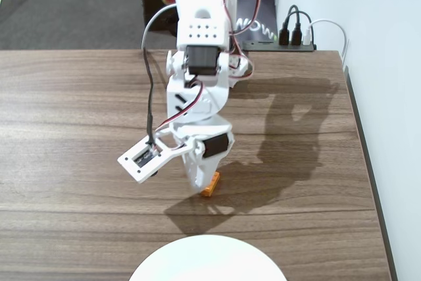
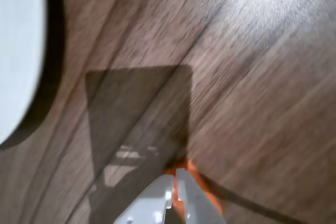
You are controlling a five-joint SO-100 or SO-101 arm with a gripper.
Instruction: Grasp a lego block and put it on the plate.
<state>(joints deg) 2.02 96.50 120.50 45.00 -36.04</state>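
In the wrist view, the white fingers point(image 2: 181, 198) are seen entering from the six o'clock edge, drawn almost together, with only a thin dark slit left between their tips. The gripper point(image 2: 175, 188) is pressed against the lego block point(image 2: 202, 187), whose orange plastic is seen just behind and at the four o'clock side of the tips; the brick is not clamped. A square shadow is cast on the wooden table point(image 2: 262, 77) above the fingers. At the nine to eleven o'clock edge, an arc of the plate point(image 2: 18, 51) is seen, well apart from the brick.

In the fixed view, the plate point(image 1: 207, 261) is cut off by the six o'clock edge. Just beyond it, near the picture's centre, the lego block point(image 1: 210, 185) is seen on the table point(image 1: 66, 129), touched by the lowered gripper point(image 1: 200, 185), and it appears tilted. The arm point(image 1: 200, 51) is raised toward twelve o'clock. At one o'clock, a black power strip point(image 1: 279, 47) with plugged cables is found at the table's far edge.
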